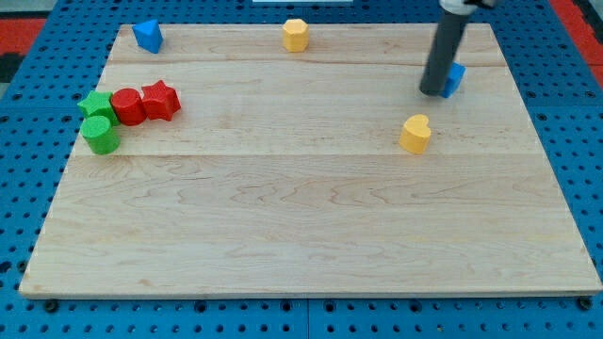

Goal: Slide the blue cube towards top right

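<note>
Wooden table (pixel 301 235): my tip (pixel 432 92) touches small blue cube (pixel 456 79), its lower-left; push diagonally, centred (no claw fitted).

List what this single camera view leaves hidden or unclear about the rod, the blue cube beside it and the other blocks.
- Blue cube: camera view; the rod covers its left part, so its full outline is hidden.
- My tip: at the cube's left; actual contact cannot be confirmed.
- The arm above the rod: cut off by the view's top edge.
- Green blocks: packed together at the view's left; the upper one's shape is partly hidden by the lower.
</note>
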